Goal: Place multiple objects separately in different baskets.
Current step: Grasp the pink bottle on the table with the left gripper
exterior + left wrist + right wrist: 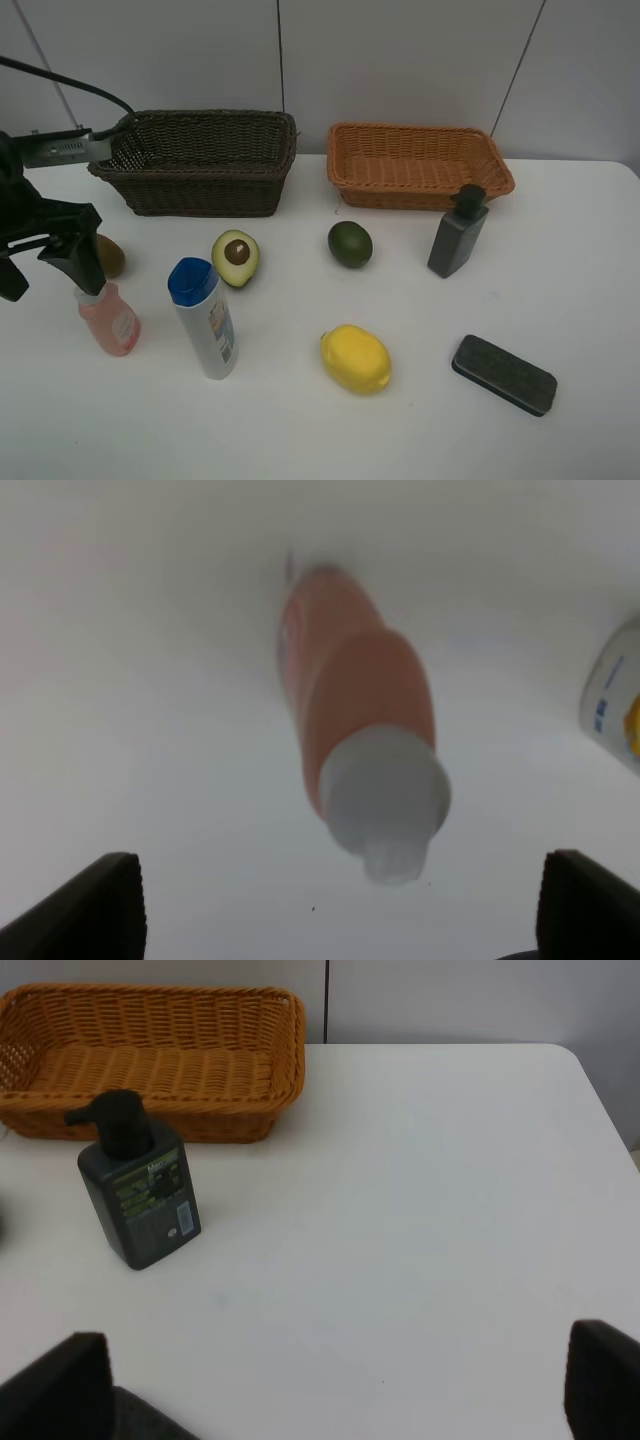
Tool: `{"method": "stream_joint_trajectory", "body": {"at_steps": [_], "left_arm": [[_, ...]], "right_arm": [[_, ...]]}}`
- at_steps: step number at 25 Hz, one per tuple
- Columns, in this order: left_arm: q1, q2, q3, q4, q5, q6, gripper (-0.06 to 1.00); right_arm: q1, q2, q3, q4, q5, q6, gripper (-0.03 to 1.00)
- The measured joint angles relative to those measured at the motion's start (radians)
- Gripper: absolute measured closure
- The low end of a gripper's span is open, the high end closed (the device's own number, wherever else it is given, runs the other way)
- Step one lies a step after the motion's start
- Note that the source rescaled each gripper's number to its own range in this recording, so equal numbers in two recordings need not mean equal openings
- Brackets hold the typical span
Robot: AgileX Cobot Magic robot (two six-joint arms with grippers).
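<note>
My left gripper (50, 285) hangs open over the pink bottle (108, 320), which stands at the table's left. In the left wrist view the pink bottle (355, 710) points its cap up between the wide-apart fingertips (85, 910) of my left gripper (340, 920), untouched. A brown kiwi (110, 256), halved avocado (236, 257), green fruit (350, 243), lemon (355, 359), white blue-capped bottle (205, 318), dark pump bottle (458, 232) and dark slab (503, 374) lie on the table. My right gripper (330, 1400) is open and empty, short of the pump bottle (140, 1195).
The dark basket (200, 160) and the orange basket (418, 165) stand side by side at the back, both empty. The orange basket (150, 1060) also shows in the right wrist view. The white bottle (615, 695) stands close beside the pink one.
</note>
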Motion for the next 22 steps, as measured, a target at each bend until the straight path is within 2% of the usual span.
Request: {"method": "stream_joint_trajectory", "body": {"at_steps": [6,10,22], "left_arm": [[-0.082,0.0,0.0,0.023,-0.072,-0.051,-0.06],[-0.085,0.002,0.0,0.062,-0.081,-0.075,-0.06],[-0.09,0.226,-0.001,0.053,-0.132,-0.076,-0.06]], "right_arm": [[0.0,0.0,0.0,0.0,0.0,0.0,-0.01],[0.0,0.0,0.0,0.0,0.0,0.0,-0.01],[0.0,0.0,0.0,0.0,0.0,0.0,-0.01]]}}
